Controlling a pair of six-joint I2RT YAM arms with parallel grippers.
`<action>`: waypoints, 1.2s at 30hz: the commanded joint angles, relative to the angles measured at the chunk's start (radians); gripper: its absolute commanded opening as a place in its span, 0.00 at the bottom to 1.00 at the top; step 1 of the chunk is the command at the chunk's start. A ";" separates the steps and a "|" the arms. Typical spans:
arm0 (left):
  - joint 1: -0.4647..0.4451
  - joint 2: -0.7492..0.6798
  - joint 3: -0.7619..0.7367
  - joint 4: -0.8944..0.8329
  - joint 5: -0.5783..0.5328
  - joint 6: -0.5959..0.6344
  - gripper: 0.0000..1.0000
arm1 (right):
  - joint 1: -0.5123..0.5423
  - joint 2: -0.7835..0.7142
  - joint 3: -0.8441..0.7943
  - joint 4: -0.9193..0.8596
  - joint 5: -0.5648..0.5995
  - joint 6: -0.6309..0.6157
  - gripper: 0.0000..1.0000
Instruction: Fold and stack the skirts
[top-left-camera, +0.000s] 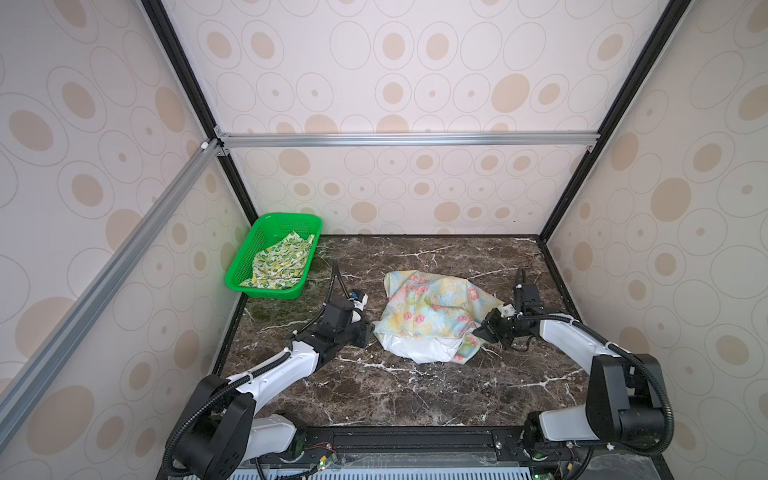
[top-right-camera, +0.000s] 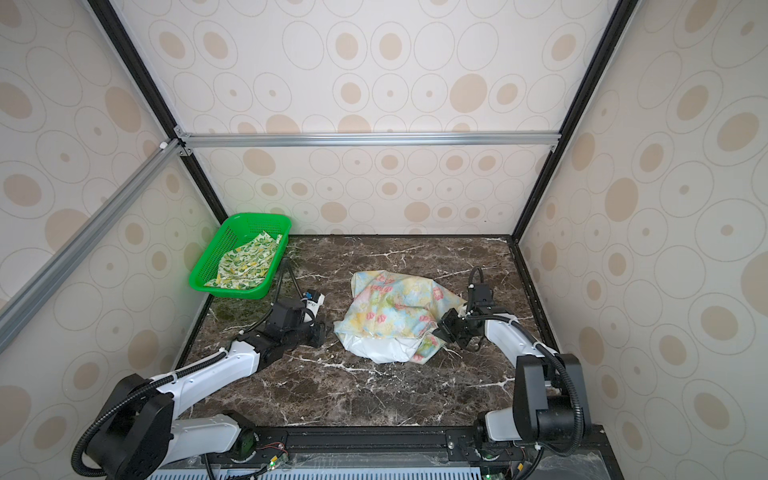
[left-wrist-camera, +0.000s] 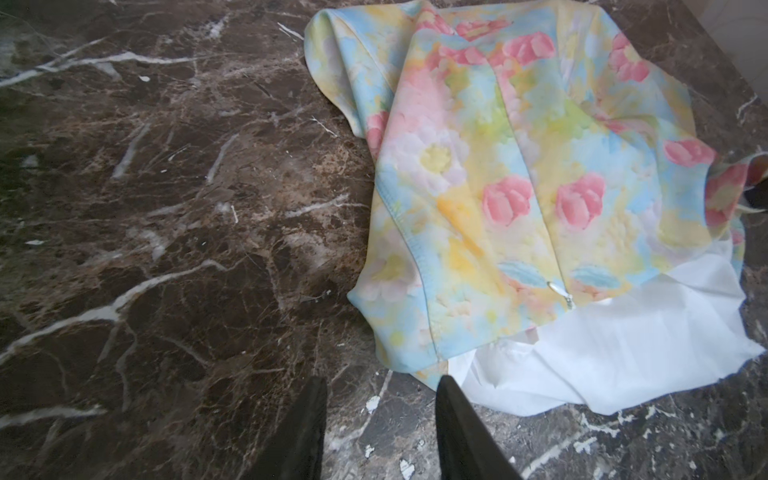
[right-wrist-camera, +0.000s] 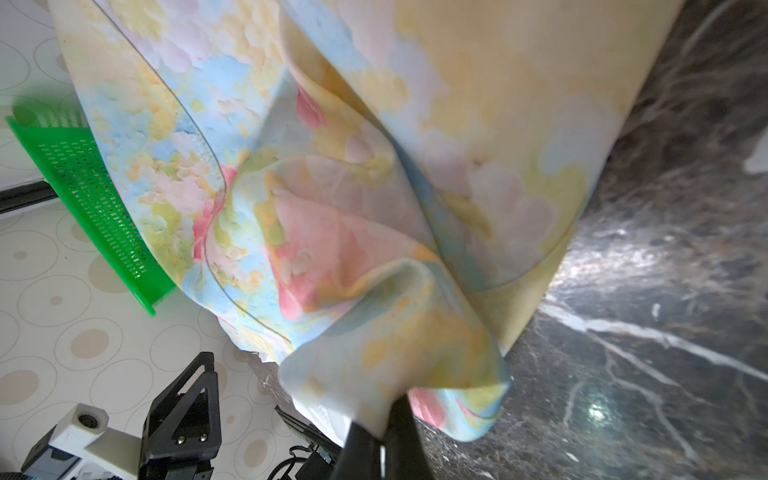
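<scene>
Two skirts. Item one, floral skirt (top-left-camera: 432, 316): crumpled mid-table (top-left-camera: 395, 395), white lining (top-left-camera: 419, 351) showing, one corner pinched in right claw (right-wrist-camera: 380, 428). Item two, lemon skirt (top-left-camera: 282, 262): inside green basket (top-left-camera: 286, 217), far left corner. Left claw (left-wrist-camera: 382, 380): spread, empty, beside floral skirt.

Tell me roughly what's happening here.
The right end effector is shut on an edge of the floral skirt, which lies crumpled on the marble table with its white lining showing. The left end effector is open, low at the skirt's opposite side, gripping nothing. The lemon skirt sits in the green basket, not yet stacked.
</scene>
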 joint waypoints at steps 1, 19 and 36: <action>-0.024 0.029 0.016 -0.010 0.037 0.088 0.46 | 0.009 0.013 0.015 0.000 -0.017 -0.007 0.00; -0.071 0.225 0.100 0.041 -0.059 0.054 0.47 | 0.008 0.033 0.020 0.012 -0.041 -0.002 0.00; -0.071 0.344 0.162 0.186 -0.091 0.017 0.00 | 0.009 0.029 0.030 -0.006 -0.041 -0.012 0.00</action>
